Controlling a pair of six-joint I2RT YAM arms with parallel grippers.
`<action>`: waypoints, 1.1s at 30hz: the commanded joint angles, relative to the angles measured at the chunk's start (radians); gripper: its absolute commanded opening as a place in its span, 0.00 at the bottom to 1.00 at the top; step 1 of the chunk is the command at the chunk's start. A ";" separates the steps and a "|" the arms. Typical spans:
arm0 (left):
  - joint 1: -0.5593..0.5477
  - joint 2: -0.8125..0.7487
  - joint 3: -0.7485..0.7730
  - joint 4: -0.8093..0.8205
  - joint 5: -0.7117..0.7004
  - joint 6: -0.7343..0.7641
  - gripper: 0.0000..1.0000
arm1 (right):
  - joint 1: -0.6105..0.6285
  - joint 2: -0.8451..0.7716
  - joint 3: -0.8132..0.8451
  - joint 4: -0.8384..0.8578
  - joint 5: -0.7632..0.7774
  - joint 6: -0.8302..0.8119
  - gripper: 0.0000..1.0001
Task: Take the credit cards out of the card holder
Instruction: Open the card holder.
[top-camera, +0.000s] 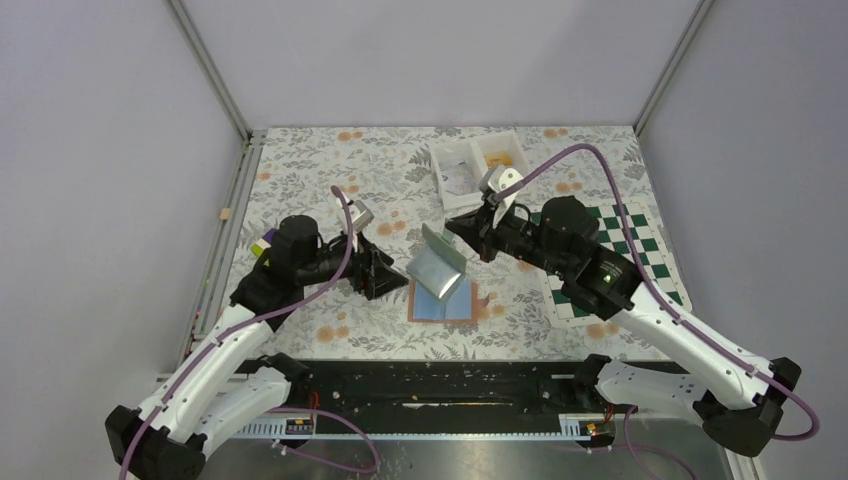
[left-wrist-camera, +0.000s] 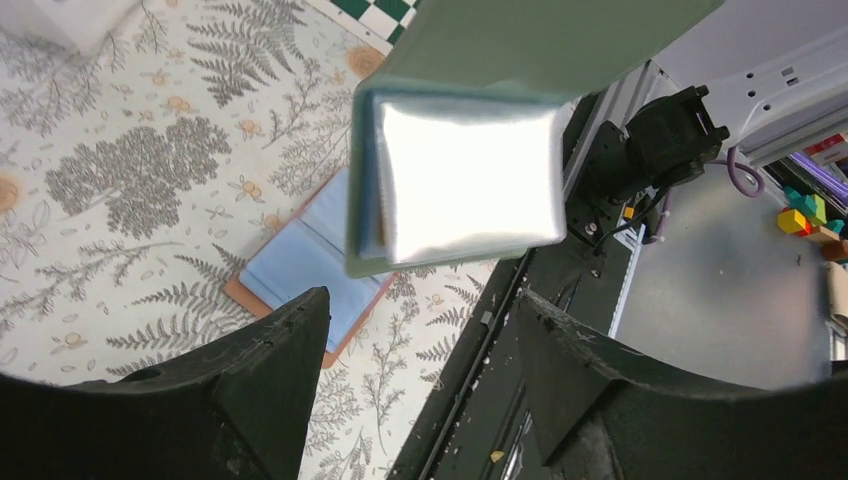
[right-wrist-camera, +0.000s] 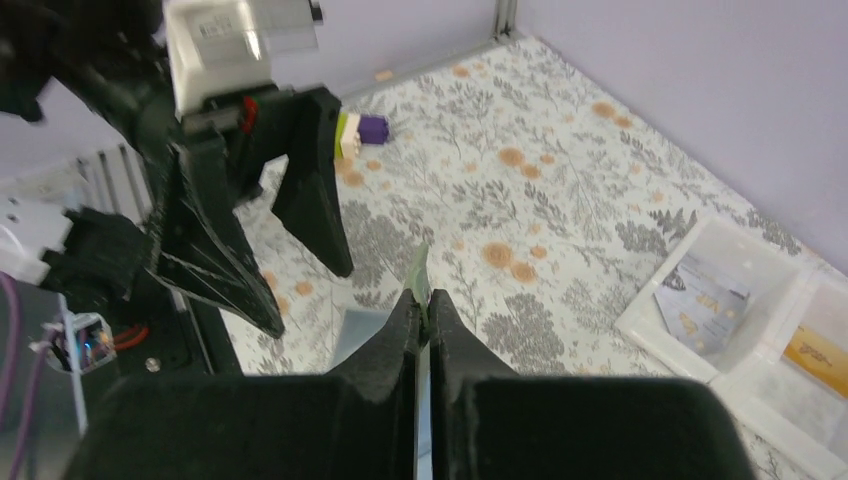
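A flat thing (top-camera: 441, 304) lies on the floral cloth, tan-brown rim, light-blue panels up; it also shows in the left wrist view (left-wrist-camera: 296, 263). My right gripper (top-camera: 462, 232) is shut on the edge of the open grey-green card holder (top-camera: 440, 262) and holds it tilted above the flat thing. The card holder's cover shows edge-on between the shut jaws of the right gripper (right-wrist-camera: 422, 305) in the right wrist view (right-wrist-camera: 421, 268). In the left wrist view the card (left-wrist-camera: 540, 40) holder has a shiny silvery pocket on its inner side; I cannot tell if a card is in it. My left gripper (top-camera: 385, 270) is open and empty, just left of the holder.
A white two-compartment tray (top-camera: 436, 158) with cards in it stands at the back, also in the right wrist view (right-wrist-camera: 640, 325). A green-and-white chessboard mat (top-camera: 640, 240) lies under the right arm. A small purple-and-lime thing (top-camera: 262, 245) sits at the left edge.
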 joint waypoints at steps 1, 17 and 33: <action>-0.001 -0.026 -0.007 0.108 0.006 0.041 0.67 | -0.006 -0.003 0.139 -0.087 0.003 0.120 0.00; -0.001 -0.161 -0.230 0.755 -0.026 -0.374 0.69 | -0.006 -0.076 0.194 0.060 0.095 0.382 0.00; -0.002 0.070 -0.376 1.514 0.071 -0.730 0.72 | -0.007 -0.100 0.233 0.202 0.081 0.578 0.00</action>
